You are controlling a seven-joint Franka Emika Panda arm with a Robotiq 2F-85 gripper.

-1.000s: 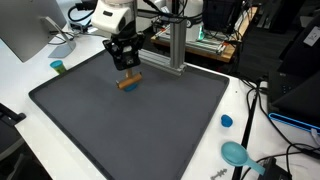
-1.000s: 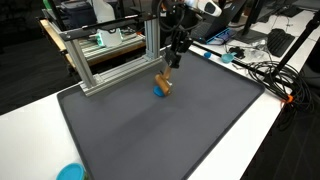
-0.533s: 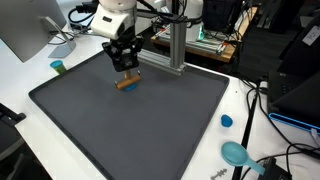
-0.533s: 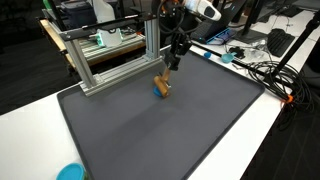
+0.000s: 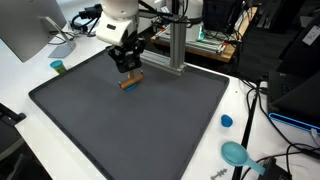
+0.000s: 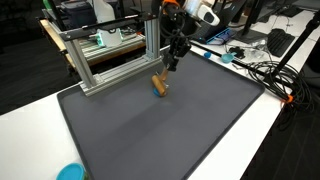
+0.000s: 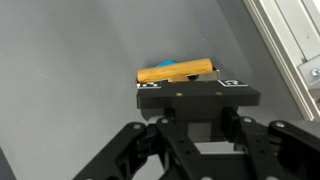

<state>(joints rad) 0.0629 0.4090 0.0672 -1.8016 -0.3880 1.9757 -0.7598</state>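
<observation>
A short orange wooden piece [image 5: 131,82] with a separate bit of blue under it lies low over the dark grey mat [image 5: 130,130], near the mat's far edge. My gripper [image 5: 128,71] comes down onto it from above with its jaws shut on the piece, which tilts a little in an exterior view [image 6: 158,84]. In the wrist view the orange piece [image 7: 178,70] shows just beyond the black gripper [image 7: 197,103]. The fingertips themselves are hidden there. The gripper [image 6: 169,68] leans in from the aluminium frame side.
An aluminium frame [image 6: 110,55] stands along the mat's far edge, close behind the gripper. A blue cap [image 5: 226,121] and a teal object [image 5: 236,153] lie on the white table beside the mat. A small teal cup [image 5: 58,67] stands beside the mat on the monitor side. Cables run along the table edge [image 6: 265,75].
The wrist has turned and sunk slightly. The orange piece has barely shifted with it, and the bit of blue under it is still in sight in the exterior views.
</observation>
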